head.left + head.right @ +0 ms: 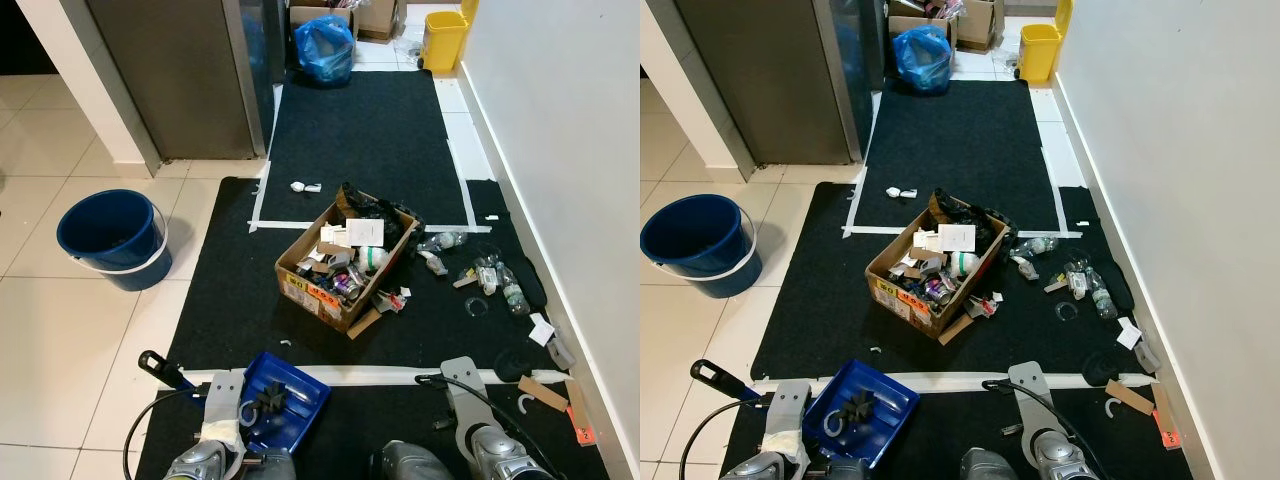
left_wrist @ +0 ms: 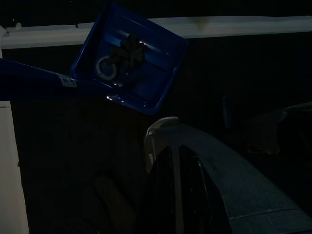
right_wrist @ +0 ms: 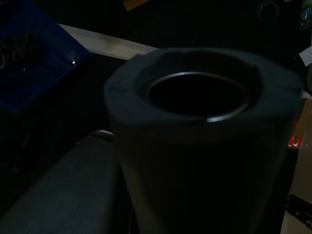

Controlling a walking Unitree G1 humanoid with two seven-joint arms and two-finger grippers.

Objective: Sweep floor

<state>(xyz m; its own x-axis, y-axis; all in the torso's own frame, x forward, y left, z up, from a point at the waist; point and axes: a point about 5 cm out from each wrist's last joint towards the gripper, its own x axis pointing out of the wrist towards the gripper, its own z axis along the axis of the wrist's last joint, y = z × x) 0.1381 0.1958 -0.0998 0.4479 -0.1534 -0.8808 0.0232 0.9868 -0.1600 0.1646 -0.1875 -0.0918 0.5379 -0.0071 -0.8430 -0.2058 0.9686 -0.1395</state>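
Item: blue dustpan [image 1: 285, 400], near left on the black mat [image 1: 360, 140], holding scraps. Likely light, rigid plastic; best taken by its handle. Left and right grippers: finger state cannot be told.

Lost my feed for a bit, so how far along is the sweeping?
Early. Done: the blue dustpan near the left arm already holds a few scraps. In hand: nothing visibly being swept. Left: bottles and litter lie scattered on the black mat beside the cardboard box, plus a white scrap farther up and cardboard pieces by the wall.
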